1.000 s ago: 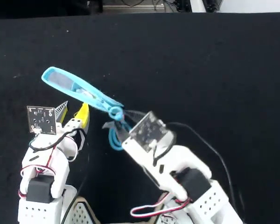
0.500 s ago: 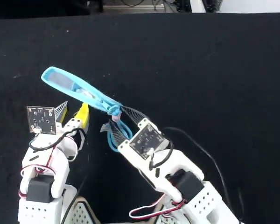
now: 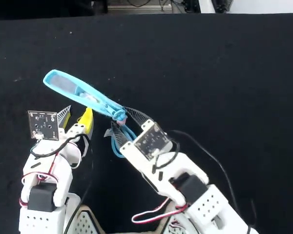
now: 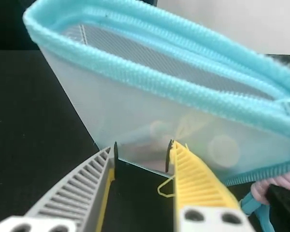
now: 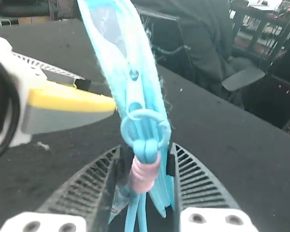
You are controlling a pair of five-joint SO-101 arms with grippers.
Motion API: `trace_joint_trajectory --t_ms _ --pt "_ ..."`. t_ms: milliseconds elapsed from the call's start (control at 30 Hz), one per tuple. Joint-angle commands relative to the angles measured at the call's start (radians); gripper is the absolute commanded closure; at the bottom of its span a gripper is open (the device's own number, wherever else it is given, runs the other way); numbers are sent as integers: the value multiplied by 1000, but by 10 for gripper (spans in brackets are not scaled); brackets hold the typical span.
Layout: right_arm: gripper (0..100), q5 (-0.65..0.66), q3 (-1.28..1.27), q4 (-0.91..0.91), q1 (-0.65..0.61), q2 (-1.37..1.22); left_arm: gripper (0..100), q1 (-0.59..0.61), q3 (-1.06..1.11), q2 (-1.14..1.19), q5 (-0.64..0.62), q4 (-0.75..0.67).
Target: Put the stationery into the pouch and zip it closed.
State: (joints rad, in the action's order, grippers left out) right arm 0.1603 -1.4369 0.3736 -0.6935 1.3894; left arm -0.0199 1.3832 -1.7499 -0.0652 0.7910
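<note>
Clearly the zipping is in hand: the right gripper [image 5: 145,155] is pinched on the pink zip pull [image 5: 144,175] at the end of the pouch [image 3: 80,92], on edge above the black table [image 3: 210,73]. The left gripper [image 4: 141,147], spread and empty, sits just beside its lower edge; clamping there first should stop dragging. A blue cord loop [image 3: 116,144] by the pull could snag.
</note>
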Motion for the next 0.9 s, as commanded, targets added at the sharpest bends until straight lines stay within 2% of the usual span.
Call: trace_joint_trajectory --t_ms 0,100,267,400,600,867 --pt "854 -14 53 -55 -2 -105 816 -10 -13 -9 -3 2" --pt "877 -11 87 -3 -2 -99 816 -10 -13 -9 -3 2" --pt "988 -8 88 37 -2 -5 816 -10 -13 -9 -3 2" --pt "988 -6 107 106 -2 76 816 -10 -13 -9 -3 3" --pt "988 77 180 241 -3 127 816 -10 -12 -9 -3 3" --pt "982 69 191 264 -37 127 816 -13 -12 -9 -5 3"
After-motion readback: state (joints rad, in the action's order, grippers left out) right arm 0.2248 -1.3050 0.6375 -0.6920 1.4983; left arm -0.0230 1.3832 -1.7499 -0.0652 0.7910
